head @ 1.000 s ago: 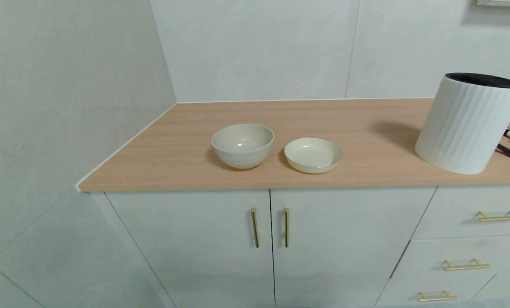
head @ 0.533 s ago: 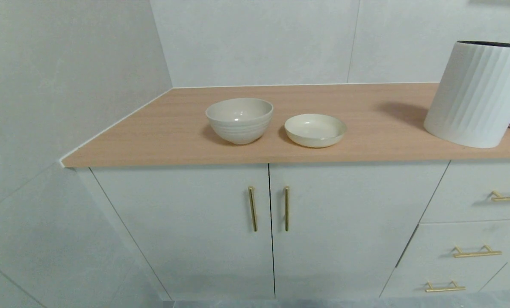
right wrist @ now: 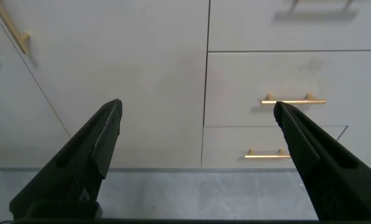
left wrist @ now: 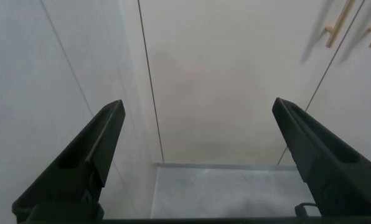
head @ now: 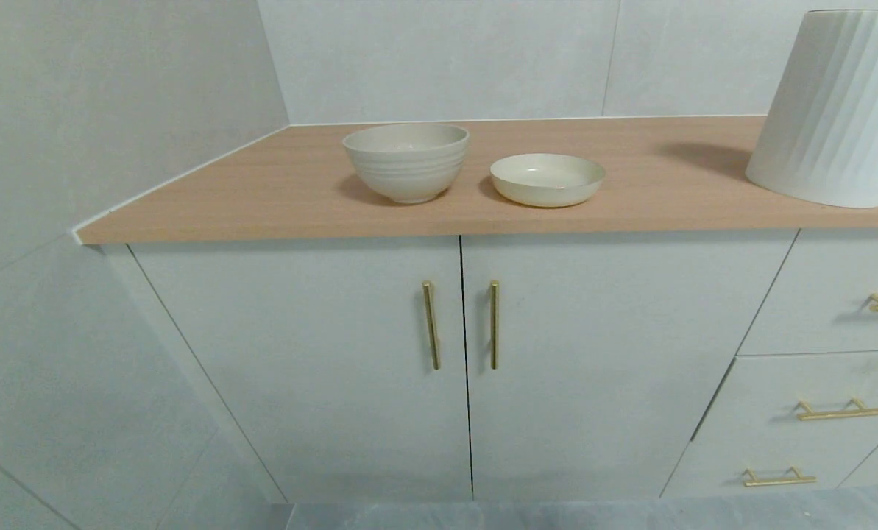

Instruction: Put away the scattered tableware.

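Observation:
A deep ribbed cream bowl (head: 407, 160) stands on the wooden countertop (head: 277, 199). A shallow cream dish (head: 547, 179) sits just to its right, apart from it. My left gripper (left wrist: 198, 112) is open and hangs low in front of the white cabinet door (left wrist: 235, 81), with nothing between its fingers. My right gripper (right wrist: 198, 109) is open too, low before the drawer fronts (right wrist: 297, 81), holding nothing.
A tall white ribbed container (head: 840, 103) stands at the counter's right end. Two cabinet doors with gold handles (head: 430, 324) (head: 494, 324) are below the bowls. Drawers with gold pulls (head: 840, 410) are at the right. A tiled wall closes the left side.
The head camera has dropped, so the counter and bowls sit higher in the picture and more cabinet front shows. The bowls have not moved on the counter.

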Robot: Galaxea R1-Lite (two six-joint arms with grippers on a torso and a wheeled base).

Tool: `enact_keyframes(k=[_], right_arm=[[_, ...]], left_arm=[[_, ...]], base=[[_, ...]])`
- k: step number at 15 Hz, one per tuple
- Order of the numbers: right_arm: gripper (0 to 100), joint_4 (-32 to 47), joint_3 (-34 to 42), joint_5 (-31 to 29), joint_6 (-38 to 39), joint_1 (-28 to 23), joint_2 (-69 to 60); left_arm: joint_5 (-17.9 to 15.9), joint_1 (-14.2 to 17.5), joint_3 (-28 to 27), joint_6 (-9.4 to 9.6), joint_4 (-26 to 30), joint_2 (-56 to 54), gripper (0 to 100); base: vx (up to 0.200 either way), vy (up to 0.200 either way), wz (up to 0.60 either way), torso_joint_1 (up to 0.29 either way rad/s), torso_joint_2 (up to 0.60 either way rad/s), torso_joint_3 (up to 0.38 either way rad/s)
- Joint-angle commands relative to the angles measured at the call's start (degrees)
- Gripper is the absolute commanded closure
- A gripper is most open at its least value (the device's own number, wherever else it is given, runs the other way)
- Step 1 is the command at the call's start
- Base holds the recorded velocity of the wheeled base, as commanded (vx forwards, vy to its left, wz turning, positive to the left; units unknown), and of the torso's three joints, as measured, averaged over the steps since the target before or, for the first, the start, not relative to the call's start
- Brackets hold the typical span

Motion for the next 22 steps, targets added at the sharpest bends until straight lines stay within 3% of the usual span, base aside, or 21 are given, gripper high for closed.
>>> enact_keyframes(k=[1,5,8,22], right_arm=[[0,-0.04,0.0,-0.05,-0.04,0.0,0.0],[0,-0.04,0.0,-0.05,-0.04,0.0,0.0],[0,-0.04,0.0,-0.05,-0.04,0.0,0.0],[0,-0.04,0.0,-0.05,0.05,0.0,0.0]], left_arm=[[0.06,0.04,0.0,-0.02,-0.01,0.0,0],[0.06,0.04,0.0,-0.11,-0.01,0.0,0],[0.06,0.04,0.0,-0.11,-0.01,0.0,0],[-0.03,0.04,0.0,-0.11,-0.01,0.0,0]], base=[[0.0,0.0,0.0,-0.017,0.06,0.036],[0.0,0.0,0.0,0.0,0.0,0.0],[0.0,0.2,0.0,-0.004,0.0,0.001],[0.0,0.0,0.0,0.0,0.0,0.0]])
